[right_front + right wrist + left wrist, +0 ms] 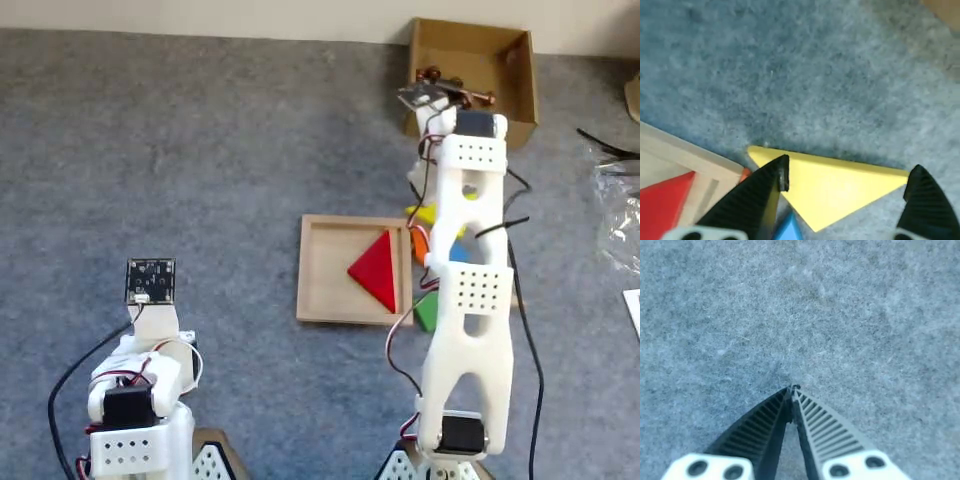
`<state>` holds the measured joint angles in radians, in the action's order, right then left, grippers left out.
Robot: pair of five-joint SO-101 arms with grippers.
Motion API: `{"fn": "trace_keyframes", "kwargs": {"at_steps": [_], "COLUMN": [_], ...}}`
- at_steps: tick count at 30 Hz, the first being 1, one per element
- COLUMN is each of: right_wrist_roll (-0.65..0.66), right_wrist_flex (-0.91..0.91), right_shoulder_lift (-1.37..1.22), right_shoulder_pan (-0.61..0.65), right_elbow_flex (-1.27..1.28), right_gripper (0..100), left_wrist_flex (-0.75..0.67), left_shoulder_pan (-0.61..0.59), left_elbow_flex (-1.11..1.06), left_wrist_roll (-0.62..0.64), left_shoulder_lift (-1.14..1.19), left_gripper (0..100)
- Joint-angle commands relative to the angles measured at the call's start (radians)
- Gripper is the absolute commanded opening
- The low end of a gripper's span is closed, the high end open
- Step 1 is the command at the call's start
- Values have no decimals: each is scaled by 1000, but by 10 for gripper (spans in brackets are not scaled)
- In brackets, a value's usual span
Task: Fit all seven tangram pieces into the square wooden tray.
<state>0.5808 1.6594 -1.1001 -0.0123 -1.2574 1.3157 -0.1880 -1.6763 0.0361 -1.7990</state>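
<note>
The tray lay at the middle of the grey carpet. One piece sat in it, a red triangle against the wall at its 3 o'clock side, probably put there to leave the rest of the floor free for the other six.

The loose pieces were bunched just outside that same wall, partly under the right arm. The yellow triangle was at about 2 o'clock of the tray, an orange piece at 3, a blue piece just past it, and a green piece at 4. Whether the orange piece touched the rim was hard to tell.

In the right wrist view, the right gripper had its fingers spread wide with nothing between them. One tip was over the yellow triangle near the corner closest to the tray, the other beyond the far corner. That straddling stance suggested this piece was the one lined up for a grasp.

The left arm sat folded at 7 o'clock of the tray, well apart from everything. The left gripper had its fingertips pressed together on nothing, above bare carpet, seemingly parked out of the way.

A cardboard box stood at 1 o'clock.

No lettering on the pieces, tray or box could be read.
</note>
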Motion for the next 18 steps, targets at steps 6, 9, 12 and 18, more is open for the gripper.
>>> {"fn": "trace_keyframes", "kwargs": {"at_steps": [6, 9, 12, 18], "right_wrist_roll": [9, 9, 8, 5], "right_wrist_flex": [-21, -25, -82, -145], "right_shoulder_lift": [22, 12, -41, -124], "right_shoulder_pan": [-62, -65, -68, -77], "right_elbow_flex": [-53, -53, -58, -64], "right_gripper": [346, 346, 346, 346], "left_wrist_flex": [8, 8, 8, 8], "left_shoulder_pan": [-8, -8, -8, -8], "left_elbow_flex": [-21, -21, -21, -21], "left_wrist_roll": [2, 2, 2, 2], "left_shoulder_lift": [7, 7, 7, 7], "left_gripper": [5, 5, 5, 5]}}
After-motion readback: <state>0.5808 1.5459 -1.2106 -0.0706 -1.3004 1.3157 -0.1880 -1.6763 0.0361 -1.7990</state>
